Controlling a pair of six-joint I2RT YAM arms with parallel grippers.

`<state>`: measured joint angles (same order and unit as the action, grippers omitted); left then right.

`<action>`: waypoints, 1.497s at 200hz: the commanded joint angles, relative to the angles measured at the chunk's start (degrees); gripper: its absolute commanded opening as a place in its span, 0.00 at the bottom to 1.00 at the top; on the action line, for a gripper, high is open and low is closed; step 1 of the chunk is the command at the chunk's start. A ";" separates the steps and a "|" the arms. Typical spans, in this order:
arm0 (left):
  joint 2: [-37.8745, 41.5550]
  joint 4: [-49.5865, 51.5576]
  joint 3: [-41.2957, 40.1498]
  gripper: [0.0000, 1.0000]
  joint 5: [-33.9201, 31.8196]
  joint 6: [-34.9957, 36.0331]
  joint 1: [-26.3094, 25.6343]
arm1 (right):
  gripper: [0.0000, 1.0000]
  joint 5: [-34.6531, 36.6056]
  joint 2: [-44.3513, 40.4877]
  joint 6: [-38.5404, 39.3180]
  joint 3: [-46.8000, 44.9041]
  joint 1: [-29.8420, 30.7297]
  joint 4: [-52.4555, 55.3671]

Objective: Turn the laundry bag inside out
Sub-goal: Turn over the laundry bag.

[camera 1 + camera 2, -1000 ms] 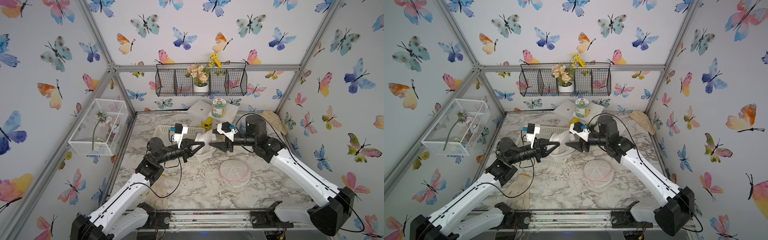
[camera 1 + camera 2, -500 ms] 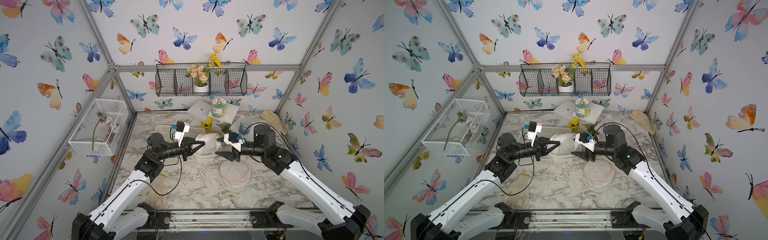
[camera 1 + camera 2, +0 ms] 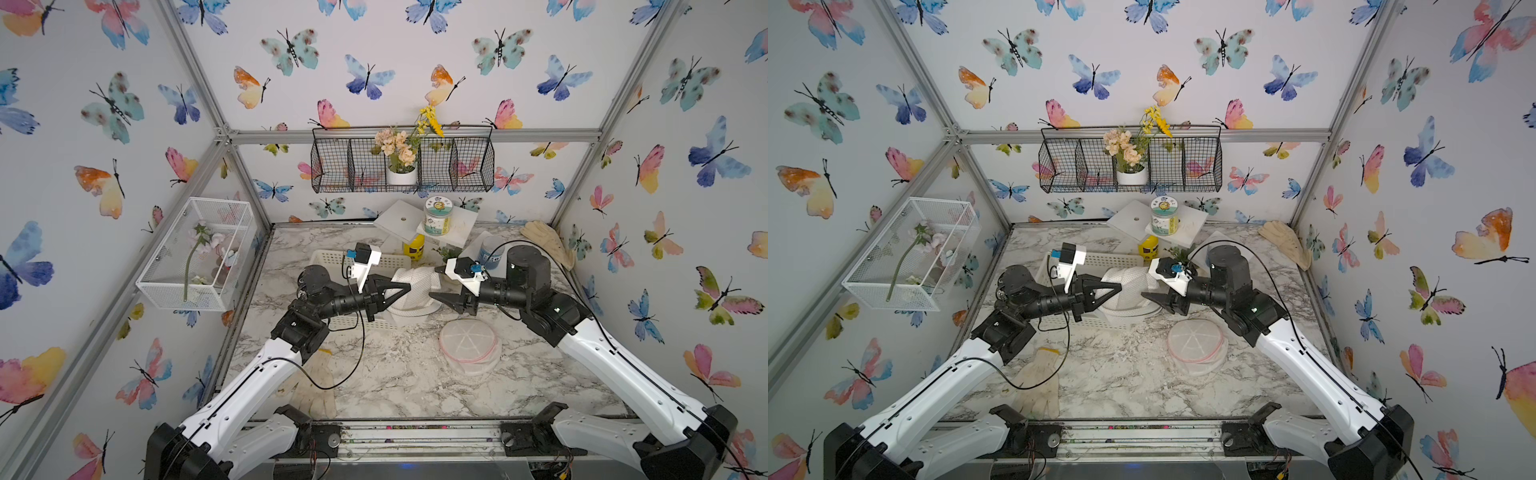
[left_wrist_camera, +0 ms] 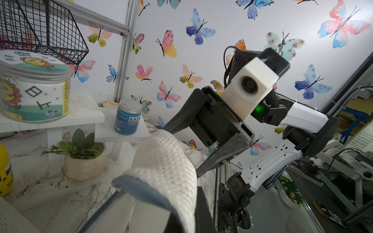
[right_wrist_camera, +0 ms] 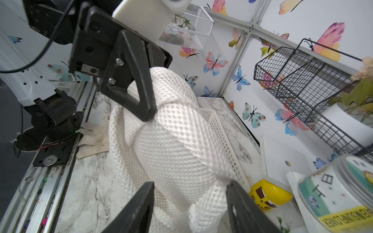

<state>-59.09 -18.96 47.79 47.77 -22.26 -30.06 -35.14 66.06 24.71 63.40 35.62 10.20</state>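
We see one laundry bag (image 3: 415, 282) of white honeycomb mesh, rounded and bulging, over the perforated white basket (image 3: 328, 258) on the marbled tabletop (image 3: 374, 374). Of two tools, the left tool (image 3: 408, 286) pinches its upper fold; the right tool (image 3: 436, 297) stands jaws apart just beside it.

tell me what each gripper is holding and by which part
The left gripper pinches the white mesh laundry bag by a bunched fold near its top. The right gripper is open, holding nothing.
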 commanded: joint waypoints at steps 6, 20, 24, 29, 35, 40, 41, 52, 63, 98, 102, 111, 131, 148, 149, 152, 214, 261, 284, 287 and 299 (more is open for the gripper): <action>0.43 -1.07 0.90 0.00 3.76 0.58 0.19 | 0.62 -2.26 2.23 1.03 2.06 0.16 0.37; -0.03 -1.40 1.24 0.00 5.04 0.61 0.21 | 0.61 -4.38 3.79 2.21 3.01 0.17 2.86; -0.18 -1.44 1.33 0.00 5.44 0.65 0.23 | 0.61 -4.92 4.25 2.48 3.32 0.20 3.52; -0.39 -1.45 1.44 0.00 5.93 0.73 0.19 | 0.61 -5.58 4.69 2.69 3.63 0.16 4.16; -0.62 -1.43 1.73 0.00 6.46 0.88 0.20 | 0.60 -6.21 5.08 2.96 3.82 0.16 4.66; -0.82 -1.44 1.90 0.00 6.88 0.96 0.26 | 0.60 -6.65 5.33 3.18 3.92 0.16 5.02; -0.83 -1.44 1.93 0.00 6.93 0.97 0.22 | 0.60 -6.72 5.36 3.21 3.93 0.16 5.06; -1.18 -1.32 2.29 0.00 7.67 1.23 0.21 | 0.60 -7.23 5.74 3.63 4.08 0.17 5.60; -1.46 -0.55 2.72 0.00 7.43 1.86 0.18 | 0.60 -6.48 5.38 3.52 3.97 0.20 5.31; -1.40 3.12 2.95 0.00 4.36 4.07 0.36 | 0.61 1.73 -0.31 1.09 0.59 0.02 1.10; -1.38 3.10 2.85 0.00 4.20 4.02 0.44 | 0.61 2.47 -0.97 1.09 0.24 -0.02 1.28; -1.29 3.05 2.62 0.00 4.00 3.98 0.48 | 0.61 3.66 -2.20 1.34 -0.27 -0.02 2.21; -1.29 2.92 2.48 0.00 3.86 3.89 0.53 | 0.61 4.51 -3.95 1.49 -1.40 -0.02 4.04; -1.46 2.96 2.48 0.00 3.98 3.98 0.49 | 0.60 3.79 -4.29 1.13 -1.83 -0.02 3.65; -1.46 2.96 2.48 0.00 4.03 3.98 0.51 | 0.60 3.73 -4.28 1.13 -1.81 -0.02 3.63; -1.46 3.02 2.48 0.00 4.12 3.98 0.53 | 0.60 3.68 -4.19 1.10 -1.74 -0.01 3.54; -1.65 3.57 3.10 0.00 8.37 4.76 0.53 | 0.62 -5.29 4.46 1.90 3.80 -0.02 5.02; -2.40 5.50 3.88 0.00 7.89 6.96 0.53 | 0.49 -13.32 7.51 3.67 5.12 -0.02 11.64; -3.27 5.73 4.19 0.00 5.55 6.86 0.61 | 0.35 -14.85 7.17 3.60 4.25 -0.02 12.26; -3.47 5.59 4.24 0.02 5.28 6.69 0.55 | 0.33 -15.05 7.08 3.47 4.17 -0.02 12.11; -3.80 4.59 4.41 0.08 4.57 5.86 0.62 | 0.25 -15.53 7.08 2.73 3.77 -0.02 11.57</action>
<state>-61.82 -11.99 50.00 54.24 -16.75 -29.54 -44.45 73.36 28.01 67.18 34.72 20.01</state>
